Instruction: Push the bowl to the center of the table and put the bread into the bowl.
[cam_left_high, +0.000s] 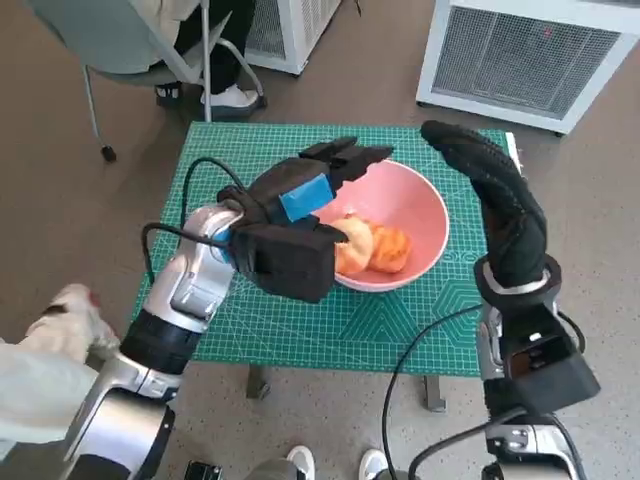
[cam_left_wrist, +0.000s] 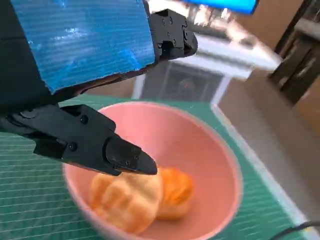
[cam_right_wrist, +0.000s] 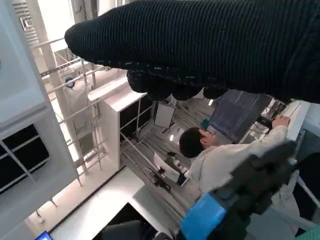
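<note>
The pink bowl (cam_left_high: 432, 205) stands on the green mat, a little right of the table's middle. The bread (cam_left_high: 372, 248), a pale piece and an orange one beside it, lies inside it against the near-left wall. My left hand (cam_left_high: 300, 195) hovers over the bowl's left rim with fingers spread and nothing in them. In the left wrist view that hand (cam_left_wrist: 75, 50) hangs just above the bread (cam_left_wrist: 130, 197) in the bowl (cam_left_wrist: 205, 145), and a fingertip (cam_left_wrist: 125, 157) is close over the bread. My right hand (cam_left_high: 495, 190) stands raised beside the bowl's right rim, fingers extended, holding nothing; its glove (cam_right_wrist: 210, 45) spans the top of the right wrist view.
The green mat (cam_left_high: 300, 320) covers the small table. A chair (cam_left_high: 130, 40) and a person's feet (cam_left_high: 230, 97) are beyond the far left edge. White grilled units (cam_left_high: 520, 50) stand at the far right. A seated person (cam_right_wrist: 215, 155) shows in the right wrist view.
</note>
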